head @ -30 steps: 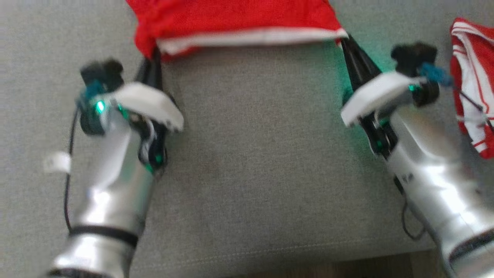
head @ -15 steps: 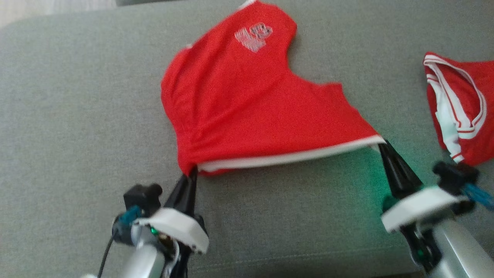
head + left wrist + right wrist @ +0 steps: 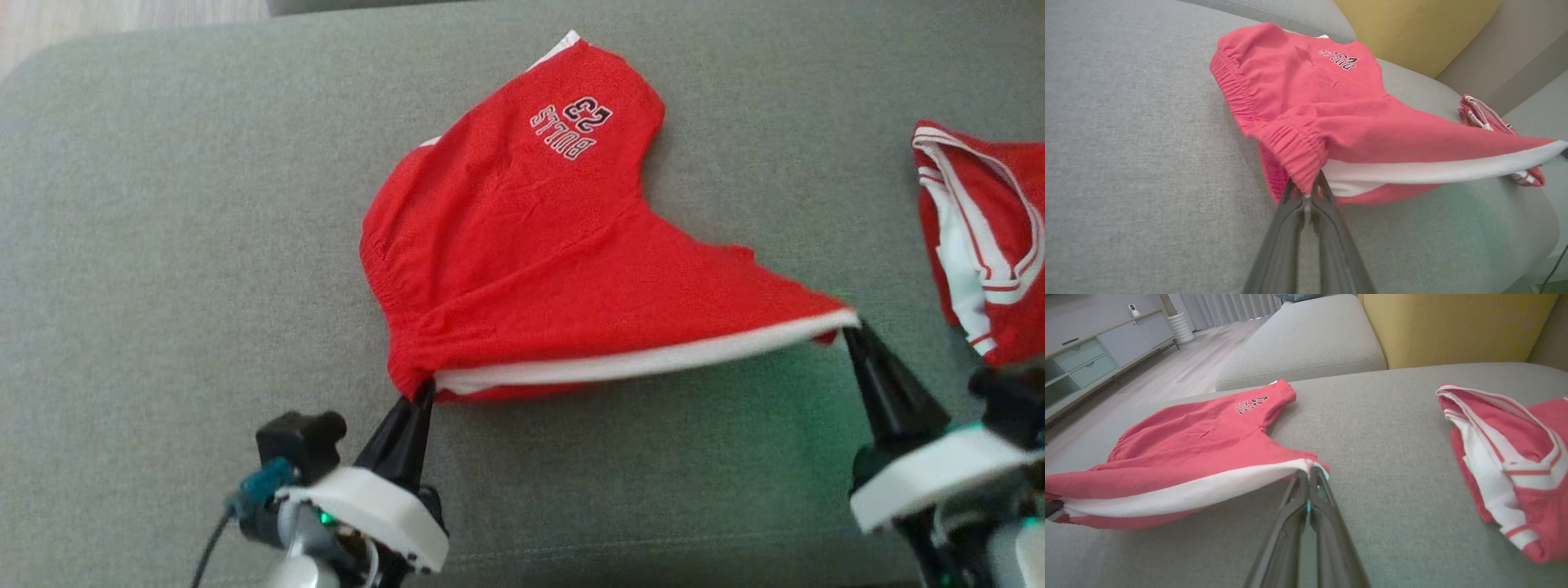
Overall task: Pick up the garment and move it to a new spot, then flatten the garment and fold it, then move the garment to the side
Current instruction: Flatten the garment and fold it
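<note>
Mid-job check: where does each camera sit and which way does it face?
Head view: on the head, looking down at the sofa seat; left gripper and right gripper hold the red shorts.
Left wrist view: left wrist, looking along its shut fingers at the waistband; yellow cushion beyond.
Right wrist view: right wrist, looking along its shut fingers across the seat; striped garment at right.
Shared: all show the shorts' logo.

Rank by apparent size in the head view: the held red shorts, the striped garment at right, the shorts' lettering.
1. red shorts
2. striped garment, cropped by the frame edge
3. lettering
</note>
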Tool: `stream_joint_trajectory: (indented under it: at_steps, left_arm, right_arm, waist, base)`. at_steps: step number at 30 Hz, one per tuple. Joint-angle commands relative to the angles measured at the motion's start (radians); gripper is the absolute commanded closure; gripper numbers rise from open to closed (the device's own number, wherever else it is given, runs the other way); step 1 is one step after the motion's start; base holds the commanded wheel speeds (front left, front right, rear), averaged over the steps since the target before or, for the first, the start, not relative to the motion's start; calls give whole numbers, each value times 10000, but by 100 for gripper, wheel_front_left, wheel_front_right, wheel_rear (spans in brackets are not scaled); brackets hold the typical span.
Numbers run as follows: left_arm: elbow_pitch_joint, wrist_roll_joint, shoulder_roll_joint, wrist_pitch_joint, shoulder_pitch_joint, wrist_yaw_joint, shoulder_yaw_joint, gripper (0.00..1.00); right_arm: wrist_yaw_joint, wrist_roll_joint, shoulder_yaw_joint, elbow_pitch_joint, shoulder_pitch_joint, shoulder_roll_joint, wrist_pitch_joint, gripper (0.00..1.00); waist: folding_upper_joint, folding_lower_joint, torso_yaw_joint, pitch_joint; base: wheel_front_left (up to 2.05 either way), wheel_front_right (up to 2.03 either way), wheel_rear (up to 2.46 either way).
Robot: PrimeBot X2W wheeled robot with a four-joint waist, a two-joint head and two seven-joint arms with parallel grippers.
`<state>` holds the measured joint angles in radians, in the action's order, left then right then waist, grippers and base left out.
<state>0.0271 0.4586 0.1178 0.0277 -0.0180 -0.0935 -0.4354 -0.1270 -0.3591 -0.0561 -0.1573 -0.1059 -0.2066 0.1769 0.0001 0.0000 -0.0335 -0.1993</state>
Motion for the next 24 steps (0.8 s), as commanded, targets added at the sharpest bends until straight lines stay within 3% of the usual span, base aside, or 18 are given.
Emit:
stream_joint_trajectory:
  at_steps: [1, 10, 18, 24]
  left_arm:
    - [-395, 115, -10, 6, 532, 96, 375, 100]
    - [135, 776, -194, -302, 2464, 622, 660, 100]
    - [875, 886, -408, 249, 4298, 844, 816, 100]
    - [1878, 1167, -557, 669, 5574, 1025, 800, 100]
  right_arm:
    - [-37, 44, -137, -383, 593, -319, 33, 100]
    - [-37, -542, -1098, 1086, 4540, -1485, 658, 100]
    - [-37, -1333, -2614, 3686, 8404, -2308, 678, 100]
    - [-37, -1822, -3689, 5814, 10620, -2401, 324, 100]
  waist:
    - [-1, 0, 52, -129]
    - [-1, 0, 726, -1599]
    - [-1, 0, 1653, -2731]
    - [-1, 0, 2230, -3269]
  base:
    - [0, 0, 0]
    - [0, 0, 0]
    - [0, 0, 0]
    - [0, 0, 0]
